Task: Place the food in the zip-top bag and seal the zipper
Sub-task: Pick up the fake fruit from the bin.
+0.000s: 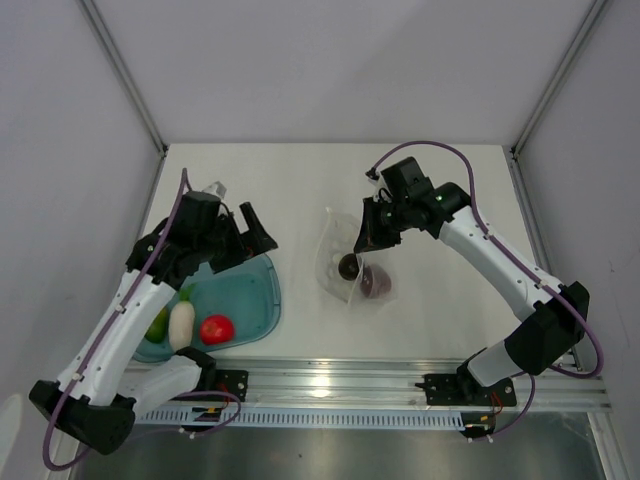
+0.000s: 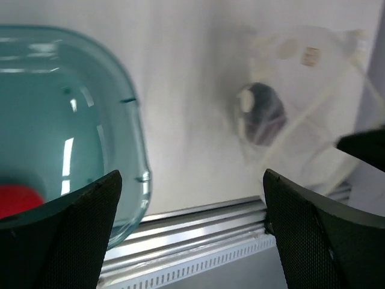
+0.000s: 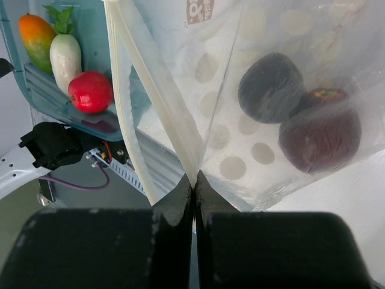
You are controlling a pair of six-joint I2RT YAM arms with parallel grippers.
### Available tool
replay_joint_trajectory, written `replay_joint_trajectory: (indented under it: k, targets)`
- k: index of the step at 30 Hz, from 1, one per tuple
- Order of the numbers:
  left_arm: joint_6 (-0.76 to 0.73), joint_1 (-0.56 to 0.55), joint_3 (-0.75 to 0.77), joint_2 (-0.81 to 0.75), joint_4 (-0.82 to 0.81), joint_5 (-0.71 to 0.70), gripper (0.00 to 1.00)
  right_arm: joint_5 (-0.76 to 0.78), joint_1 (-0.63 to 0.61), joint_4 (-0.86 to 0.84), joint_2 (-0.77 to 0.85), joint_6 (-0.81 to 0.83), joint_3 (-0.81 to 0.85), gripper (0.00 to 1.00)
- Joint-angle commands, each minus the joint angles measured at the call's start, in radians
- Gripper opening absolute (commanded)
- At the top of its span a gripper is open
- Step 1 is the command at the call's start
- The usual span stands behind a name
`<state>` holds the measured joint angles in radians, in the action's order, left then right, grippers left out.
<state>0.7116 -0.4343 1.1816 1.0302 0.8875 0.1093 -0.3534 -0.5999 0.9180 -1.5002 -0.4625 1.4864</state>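
The clear zip-top bag (image 1: 340, 262) lies mid-table with two dark maroon pieces (image 1: 377, 282) inside. My right gripper (image 1: 366, 232) is shut on the bag's mouth edge. In the right wrist view it (image 3: 194, 180) pinches the pale zipper strip (image 3: 157, 96), and the bag (image 3: 228, 66) hangs with the dark pieces (image 3: 319, 129) in it. My left gripper (image 1: 256, 228) is open and empty above the teal tray's far right corner. In the left wrist view it (image 2: 191, 180) faces the bag (image 2: 313, 90). A red fruit (image 1: 216, 328), a white oblong piece (image 1: 182, 323) and a green-orange piece (image 1: 158, 322) lie in the tray.
The teal translucent tray (image 1: 255, 300) sits at the front left, its rim (image 2: 135, 138) beside my left fingers. A metal rail (image 1: 400, 380) runs along the table's near edge. White walls enclose the table on three sides.
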Motion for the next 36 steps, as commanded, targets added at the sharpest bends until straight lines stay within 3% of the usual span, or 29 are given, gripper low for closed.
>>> replay_joint_trajectory:
  k: [1,8,14,36]
  targets:
    - [0.069,0.081,-0.068,-0.05,0.155,-0.094,0.99,-0.024,0.006,-0.021,0.009,0.004,0.002,0.0]
    - [0.141,0.166,-0.232,-0.091,0.303,-0.16,1.0,-0.038,0.006,-0.022,-0.003,0.01,0.0,0.0]
    - [0.229,0.197,-0.267,-0.084,0.396,-0.244,0.99,-0.045,0.006,-0.027,-0.008,0.01,-0.008,0.0]
    - [0.281,0.256,-0.415,-0.012,0.389,-0.293,1.0,-0.042,0.006,-0.027,0.009,0.012,-0.034,0.0]
